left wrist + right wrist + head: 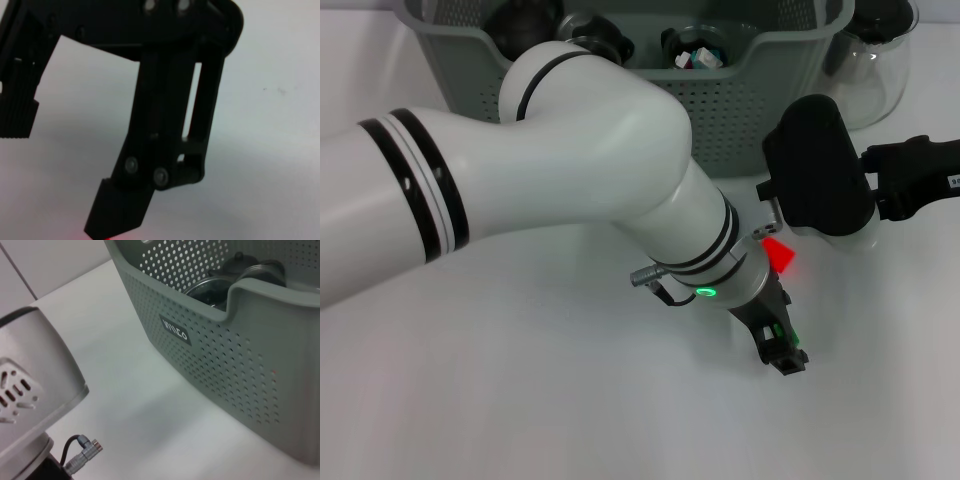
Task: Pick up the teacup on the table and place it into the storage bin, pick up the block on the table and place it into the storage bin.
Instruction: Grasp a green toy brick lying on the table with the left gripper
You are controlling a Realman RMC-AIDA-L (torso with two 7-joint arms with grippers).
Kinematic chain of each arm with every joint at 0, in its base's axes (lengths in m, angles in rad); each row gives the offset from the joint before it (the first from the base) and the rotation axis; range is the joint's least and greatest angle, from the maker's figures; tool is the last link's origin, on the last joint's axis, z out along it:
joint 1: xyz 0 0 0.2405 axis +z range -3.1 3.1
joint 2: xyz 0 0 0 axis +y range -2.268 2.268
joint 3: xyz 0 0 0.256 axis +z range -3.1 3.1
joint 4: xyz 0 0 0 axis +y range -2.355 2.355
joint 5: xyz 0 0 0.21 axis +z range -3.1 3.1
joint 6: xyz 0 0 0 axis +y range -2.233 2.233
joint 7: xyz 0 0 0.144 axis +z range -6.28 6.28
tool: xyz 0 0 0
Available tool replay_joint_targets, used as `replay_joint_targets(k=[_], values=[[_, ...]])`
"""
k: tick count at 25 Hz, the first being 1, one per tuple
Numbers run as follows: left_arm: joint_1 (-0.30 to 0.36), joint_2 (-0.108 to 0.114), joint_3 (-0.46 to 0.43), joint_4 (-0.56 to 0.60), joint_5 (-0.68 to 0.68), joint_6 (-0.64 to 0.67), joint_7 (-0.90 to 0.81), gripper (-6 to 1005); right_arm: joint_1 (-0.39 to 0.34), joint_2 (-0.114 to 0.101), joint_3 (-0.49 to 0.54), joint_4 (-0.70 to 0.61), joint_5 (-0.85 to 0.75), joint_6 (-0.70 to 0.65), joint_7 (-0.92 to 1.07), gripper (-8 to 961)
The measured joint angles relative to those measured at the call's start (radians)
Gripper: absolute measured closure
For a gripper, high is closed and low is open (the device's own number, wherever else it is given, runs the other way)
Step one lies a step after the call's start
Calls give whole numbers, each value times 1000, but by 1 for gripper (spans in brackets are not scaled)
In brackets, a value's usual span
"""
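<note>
Left gripper (783,352) low over the surface (570,400), jaws spread, red block (780,254) just behind them, bin (740,110) beyond; right's jaws hidden.

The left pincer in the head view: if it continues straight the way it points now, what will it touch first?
Most likely the bare white table. The left pincer points down at it, fingers open and empty. The red block lies behind it, near the wrist, not in that line, though depth is unclear.
</note>
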Motion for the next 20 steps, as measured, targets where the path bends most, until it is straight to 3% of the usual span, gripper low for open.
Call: replay_joint_targets(k=[1,20], values=[[0,0,0,-1,0,0,0,325,0,0,0,0,0,0,0,6],[1,0,12,-16,-7,-32,-12,345,2,1,2,0,0,1,-5,6]])
